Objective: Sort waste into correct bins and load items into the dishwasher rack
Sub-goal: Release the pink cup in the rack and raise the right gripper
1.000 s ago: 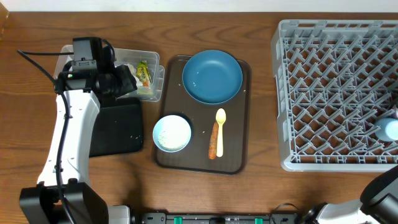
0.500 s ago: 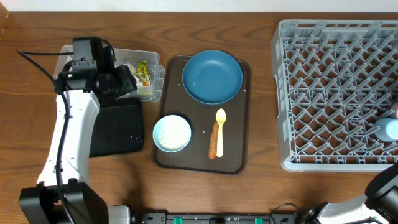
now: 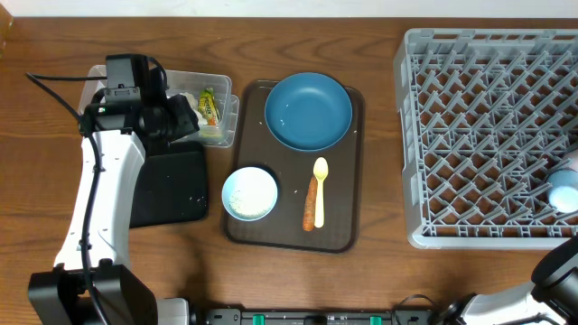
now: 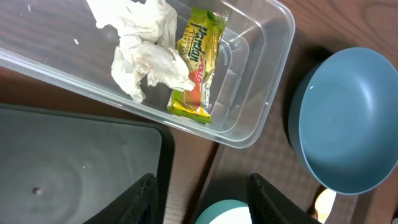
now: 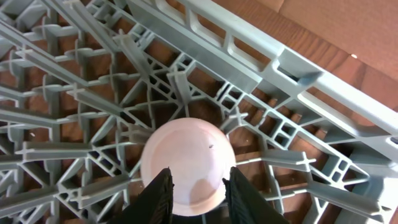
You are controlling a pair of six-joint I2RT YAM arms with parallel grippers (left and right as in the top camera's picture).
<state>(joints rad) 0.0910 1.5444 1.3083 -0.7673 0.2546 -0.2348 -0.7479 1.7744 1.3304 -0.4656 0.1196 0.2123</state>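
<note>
My left gripper (image 4: 202, 199) is open and empty, over the gap between the black bin (image 4: 74, 168) and the white bowl (image 4: 224, 213). The clear tub (image 4: 261, 81) holds crumpled tissues (image 4: 146, 59) and the green-yellow wrapper (image 4: 198, 59). In the overhead view the blue plate (image 3: 308, 111), bowl (image 3: 250, 193), yellow spoon (image 3: 319, 176) and carrot piece (image 3: 312, 208) lie on the brown tray. My right gripper (image 5: 196, 193) is partly open over the pink cup (image 5: 186, 155), which stands in the grey rack (image 5: 261, 74). A pale cup (image 3: 565, 190) shows at the rack's right edge.
The brown tray (image 3: 352, 181) lies between the bins and the rack (image 3: 470, 135). The black bin (image 3: 172, 185) sits in front of the clear tub (image 3: 221, 126), under my left arm (image 3: 99, 181). Part of my right arm (image 3: 555, 271) shows at the bottom right corner.
The pale cup at the rack's right edge has shifted slightly and now looks tilted. The left arm and the things on the tray have not moved.
</note>
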